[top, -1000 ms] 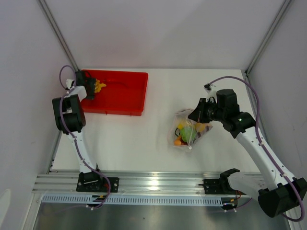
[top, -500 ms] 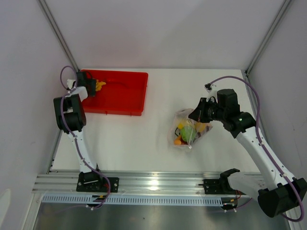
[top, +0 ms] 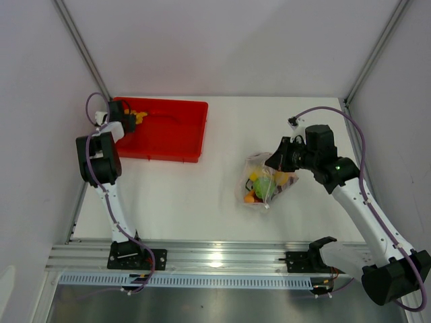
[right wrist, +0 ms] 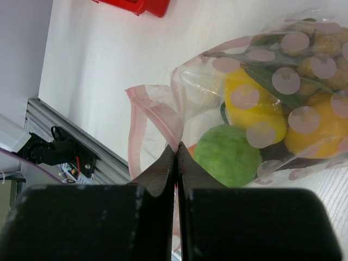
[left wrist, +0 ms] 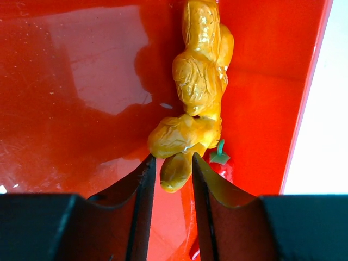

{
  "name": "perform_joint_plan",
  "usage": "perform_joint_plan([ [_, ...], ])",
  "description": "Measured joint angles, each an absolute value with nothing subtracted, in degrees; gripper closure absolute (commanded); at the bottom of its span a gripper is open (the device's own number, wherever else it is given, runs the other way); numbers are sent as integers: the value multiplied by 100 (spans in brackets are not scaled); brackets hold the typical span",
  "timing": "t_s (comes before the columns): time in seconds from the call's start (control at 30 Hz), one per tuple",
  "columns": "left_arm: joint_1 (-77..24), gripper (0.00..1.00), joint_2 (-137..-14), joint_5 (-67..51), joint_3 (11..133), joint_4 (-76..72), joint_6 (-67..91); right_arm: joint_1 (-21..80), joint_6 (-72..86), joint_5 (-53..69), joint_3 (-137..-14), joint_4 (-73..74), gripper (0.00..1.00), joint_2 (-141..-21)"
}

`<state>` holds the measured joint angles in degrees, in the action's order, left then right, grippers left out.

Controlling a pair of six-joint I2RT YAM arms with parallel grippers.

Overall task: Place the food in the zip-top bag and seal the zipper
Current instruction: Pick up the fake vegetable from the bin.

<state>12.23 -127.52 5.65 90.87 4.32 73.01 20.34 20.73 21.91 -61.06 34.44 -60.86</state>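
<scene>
My left claw (left wrist: 173, 166) sits low in the glossy red plastic tray (left wrist: 70, 136). Its black fingers are part-way spread and straddle the bottom lobe of a knobbly yellow toy food piece (left wrist: 198, 81). A sliver of red shows btw. one finger and the lobe, so no pinch on it. The piece is wrinkled and waxy, several bulging lobes strung lengthwise. Just beside its lower end lies a small shiny red toy w/ a green stalk (left wrist: 223, 163). From above, the tray is a shallow rectangle at the far left of the matt white table (top: 202, 195).

My right claw (right wrist: 176, 149) is pressed together on the thin film of the crinkly clear plastic bag (right wrist: 201, 92), which is printed w/ pale pink dots. The pinch is at the mouth, next to the soft pink zipper strip (right wrist: 135, 136), which curls open, not sealed. Packed tight inside:
- a round pebbly green lime (right wrist: 228, 155)
- a smooth yellow lemon (right wrist: 253, 106)
- a yellow-orange rounded fruit (right wrist: 318, 130)
- a bumpy brown nut cluster (right wrist: 321, 54)
- long dark green leaves (right wrist: 266, 76)

In the top view the bag lies on the table right of centre, well apart from the tray, w/ the right claw at its upper right.
</scene>
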Motion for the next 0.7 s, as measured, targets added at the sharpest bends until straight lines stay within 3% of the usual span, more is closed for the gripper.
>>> perform_joint_plan([
  [0.5, 1223, 56, -12873, 467, 9100, 349, 7225, 2012, 2075, 2198, -6075, 3437, 100, -6086],
  [0.7, 1223, 69, -12923, 357, 9153, 305, 7159, 2012, 2075, 2209, -6073, 3435, 100, -6090],
])
